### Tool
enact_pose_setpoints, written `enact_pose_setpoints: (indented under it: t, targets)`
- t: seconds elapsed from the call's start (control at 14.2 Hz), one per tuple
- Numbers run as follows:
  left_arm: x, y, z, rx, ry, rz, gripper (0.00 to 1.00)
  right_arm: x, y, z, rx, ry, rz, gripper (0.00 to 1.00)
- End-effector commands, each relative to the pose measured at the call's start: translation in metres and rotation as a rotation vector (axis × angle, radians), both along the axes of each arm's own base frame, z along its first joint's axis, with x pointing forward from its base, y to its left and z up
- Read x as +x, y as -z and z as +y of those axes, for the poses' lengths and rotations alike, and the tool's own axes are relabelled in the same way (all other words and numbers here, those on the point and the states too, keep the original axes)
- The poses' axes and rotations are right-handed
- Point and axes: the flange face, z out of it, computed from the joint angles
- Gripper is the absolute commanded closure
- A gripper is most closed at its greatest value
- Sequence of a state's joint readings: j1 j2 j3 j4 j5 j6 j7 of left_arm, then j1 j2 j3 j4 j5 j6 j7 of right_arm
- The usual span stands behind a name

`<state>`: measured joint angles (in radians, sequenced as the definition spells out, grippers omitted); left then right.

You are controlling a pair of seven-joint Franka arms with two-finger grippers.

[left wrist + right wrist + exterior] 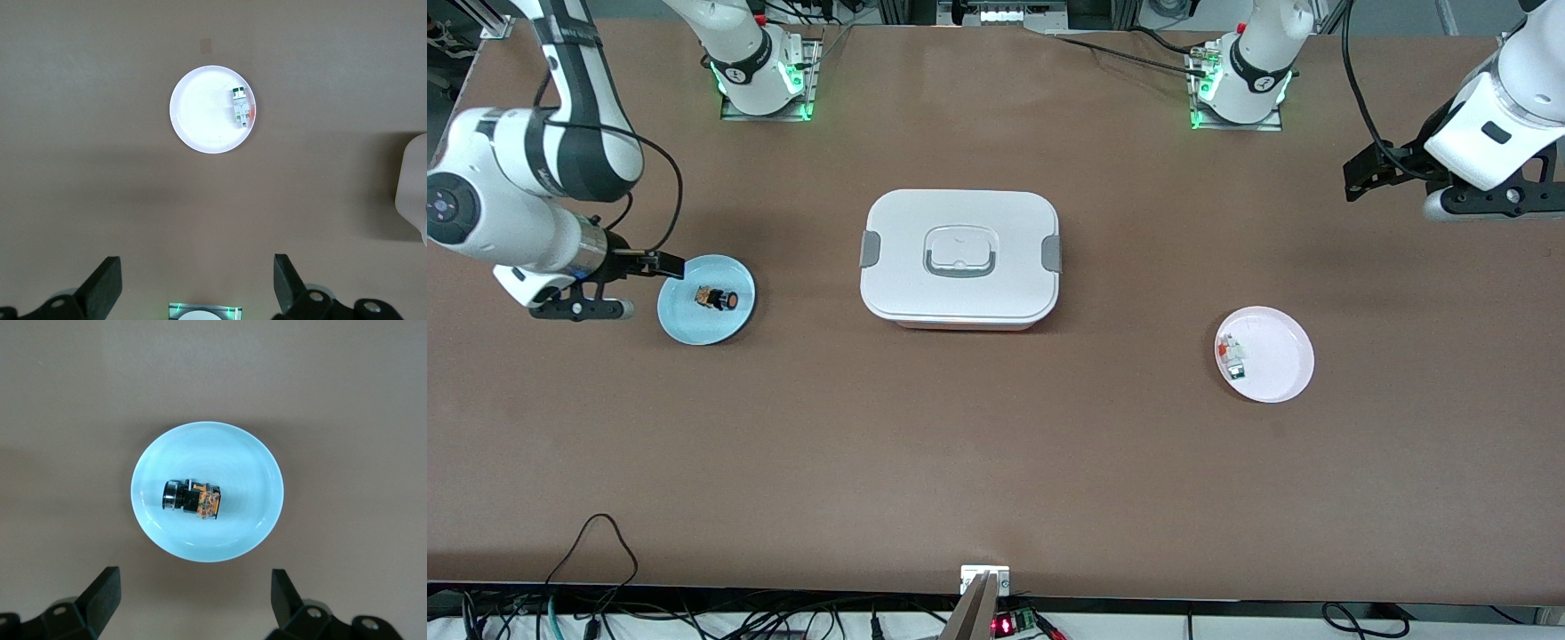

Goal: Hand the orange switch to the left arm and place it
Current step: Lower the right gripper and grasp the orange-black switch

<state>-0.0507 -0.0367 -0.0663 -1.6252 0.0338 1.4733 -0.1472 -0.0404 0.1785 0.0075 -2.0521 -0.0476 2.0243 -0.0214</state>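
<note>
orange switch on plate, beside right pincer

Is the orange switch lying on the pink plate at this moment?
No, the orange switch lies on the light blue plate near the right arm's end of the table.

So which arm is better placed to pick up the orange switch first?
Probably the right. Its open end effector hangs beside the blue plate holding the orange switch; the left end effector, also open, waits at the table's other end, past the box.
</note>
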Motion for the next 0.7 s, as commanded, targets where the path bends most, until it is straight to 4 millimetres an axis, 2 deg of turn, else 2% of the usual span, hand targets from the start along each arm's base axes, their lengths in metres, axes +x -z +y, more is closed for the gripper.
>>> enact_pose_setpoints:
  t: [0.0,0.28,0.63]
  targets:
    - [0.001,-0.003,0.002,0.020,0.011,-0.008,0.00,-0.004,0.038,-0.005,0.004,-0.027,0.008,0.00]
    - [0.000,-0.003,0.002,0.020,0.011,-0.010,0.00,-0.010,0.081,-0.005,0.012,-0.043,0.014,0.00]
    - [0.000,-0.003,0.001,0.020,0.014,-0.007,0.00,-0.015,0.114,-0.002,0.020,-0.041,0.013,0.00]
